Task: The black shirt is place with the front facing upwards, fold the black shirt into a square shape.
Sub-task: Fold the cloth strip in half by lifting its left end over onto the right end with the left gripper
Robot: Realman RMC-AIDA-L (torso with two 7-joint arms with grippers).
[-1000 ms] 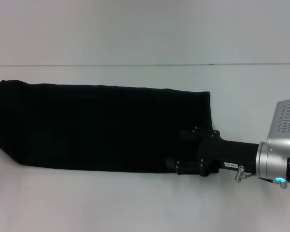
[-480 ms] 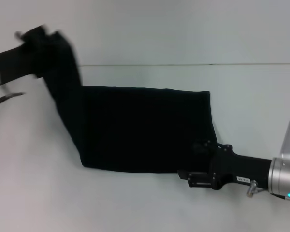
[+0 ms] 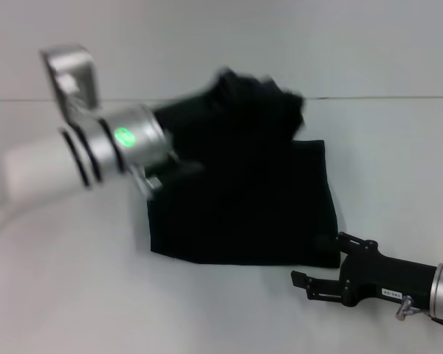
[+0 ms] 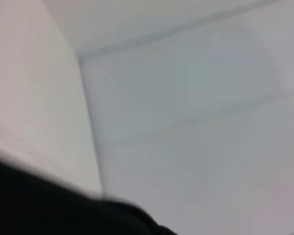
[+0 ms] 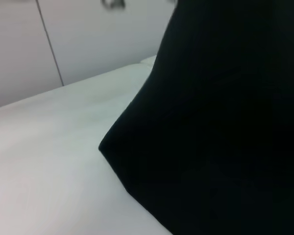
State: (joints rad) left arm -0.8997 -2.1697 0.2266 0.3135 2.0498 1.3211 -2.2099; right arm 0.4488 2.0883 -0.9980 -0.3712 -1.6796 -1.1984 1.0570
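The black shirt (image 3: 244, 214) lies on the white table (image 3: 74, 295), its lettering hidden. Its left end is lifted and bunched high over the right part. My left gripper (image 3: 260, 94) is up at that bunch, shut on the cloth; its black fingers blend with the blurred fabric. The silver left arm (image 3: 111, 140) reaches in from the left. My right gripper (image 3: 319, 259) is open and empty, low at the shirt's front right corner. The shirt fills about the right half of the right wrist view (image 5: 225, 122), and a strip of it shows in the left wrist view (image 4: 49, 205).
The table's far edge meets a pale wall (image 3: 369, 44) behind the shirt. Pale cabinet panels (image 5: 88, 34) show in the right wrist view beyond the table (image 5: 49, 161).
My left gripper has carried the shirt's left end up and across to the right, over the rest of the shirt. My right gripper has drawn back toward the front right, off the cloth.
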